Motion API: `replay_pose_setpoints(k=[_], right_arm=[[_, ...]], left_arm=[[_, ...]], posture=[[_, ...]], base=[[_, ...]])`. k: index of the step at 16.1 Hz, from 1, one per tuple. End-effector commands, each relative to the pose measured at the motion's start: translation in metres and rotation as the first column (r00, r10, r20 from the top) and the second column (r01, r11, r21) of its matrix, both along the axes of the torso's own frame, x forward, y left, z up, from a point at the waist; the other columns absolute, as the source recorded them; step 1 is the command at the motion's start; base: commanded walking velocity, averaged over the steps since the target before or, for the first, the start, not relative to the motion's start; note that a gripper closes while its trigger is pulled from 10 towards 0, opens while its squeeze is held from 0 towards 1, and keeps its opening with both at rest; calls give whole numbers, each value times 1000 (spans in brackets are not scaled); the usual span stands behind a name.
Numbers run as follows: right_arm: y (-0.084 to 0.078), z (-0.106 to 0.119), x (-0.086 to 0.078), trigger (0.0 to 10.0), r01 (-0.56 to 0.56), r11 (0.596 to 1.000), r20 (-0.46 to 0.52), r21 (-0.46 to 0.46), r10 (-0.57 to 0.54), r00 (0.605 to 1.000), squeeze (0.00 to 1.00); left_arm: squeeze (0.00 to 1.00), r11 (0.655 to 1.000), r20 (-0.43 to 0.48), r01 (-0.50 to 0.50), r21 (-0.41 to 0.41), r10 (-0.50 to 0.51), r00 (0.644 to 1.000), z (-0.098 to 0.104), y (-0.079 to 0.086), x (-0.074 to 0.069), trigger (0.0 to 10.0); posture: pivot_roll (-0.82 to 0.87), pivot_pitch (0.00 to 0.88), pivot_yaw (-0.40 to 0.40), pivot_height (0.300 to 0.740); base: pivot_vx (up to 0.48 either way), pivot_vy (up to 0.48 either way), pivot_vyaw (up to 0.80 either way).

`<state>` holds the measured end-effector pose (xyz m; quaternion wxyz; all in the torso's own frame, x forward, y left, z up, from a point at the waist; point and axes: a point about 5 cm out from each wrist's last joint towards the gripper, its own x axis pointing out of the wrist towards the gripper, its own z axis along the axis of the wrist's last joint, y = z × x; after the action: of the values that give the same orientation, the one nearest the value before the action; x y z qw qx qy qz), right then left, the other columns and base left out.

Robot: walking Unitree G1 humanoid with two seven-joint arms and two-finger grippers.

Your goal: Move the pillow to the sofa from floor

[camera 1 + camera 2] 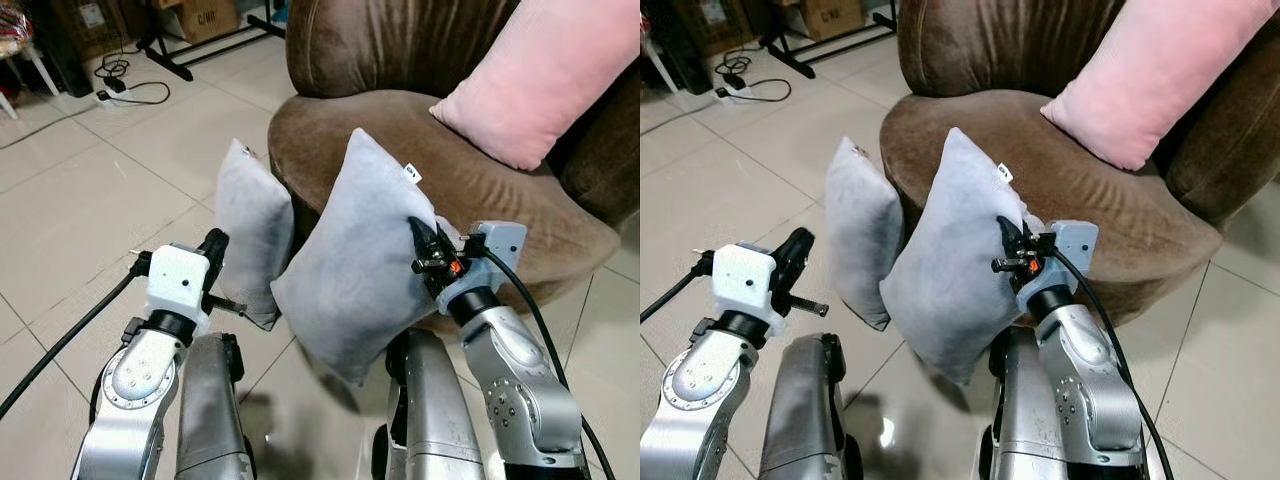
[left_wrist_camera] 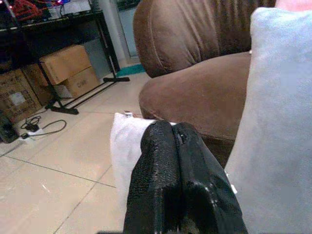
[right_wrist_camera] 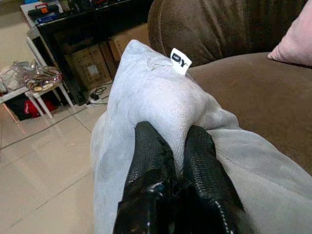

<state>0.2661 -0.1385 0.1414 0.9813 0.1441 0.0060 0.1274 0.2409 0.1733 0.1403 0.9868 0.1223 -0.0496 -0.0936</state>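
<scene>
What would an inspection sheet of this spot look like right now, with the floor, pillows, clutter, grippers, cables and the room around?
Surface: pale tiled floor, glossy.
Job's things: grey pillow held up off the floor, in front of the brown sofa; second grey pillow stands on the floor, leaning on the sofa.
Clutter: pink pillow on the sofa seat.
Grippers: right gripper pinches a fold of the held pillow; left gripper shut, holding nothing, near the standing pillow.
Cables: black cables along both arms; power strip with cords on the floor.
Surroundings: cardboard boxes, black stand legs, dark shelving.
</scene>
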Motion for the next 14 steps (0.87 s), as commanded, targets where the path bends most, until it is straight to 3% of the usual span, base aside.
replay_pose_setpoints(k=[1, 9, 11, 14], right_arm=[[-5, 17, 2, 10000, 24, 1000, 59, 15, -25, 998, 0], [-11, 60, 16, 10000, 72, 995, 142, 70, -82, 986, 0], [-20, 82, 23, 10000, 113, 991, 198, 73, -125, 972, 0], [-31, 92, 27, 10000, 164, 985, 227, 54, -172, 958, 0]], left_arm=[[0, 1000, 15, -16, 7, 16, 1000, 1, 1, 2, 10000], [0, 1000, 28, -17, 15, 16, 999, 2, -1, 8, 10000], [0, 1000, 25, -10, 12, 9, 1000, 2, -1, 11, 10000], [0, 1000, 24, -14, 5, 14, 1000, 2, -1, 11, 10000]], posture=[[-12, 18, -1, 512], [-8, 9, 10, 597], [-7, 6, 13, 617], [-4, 5, 12, 647]], base=[[0, 0, 0], [0, 0, 0], [0, 0, 0], [0, 0, 0]])
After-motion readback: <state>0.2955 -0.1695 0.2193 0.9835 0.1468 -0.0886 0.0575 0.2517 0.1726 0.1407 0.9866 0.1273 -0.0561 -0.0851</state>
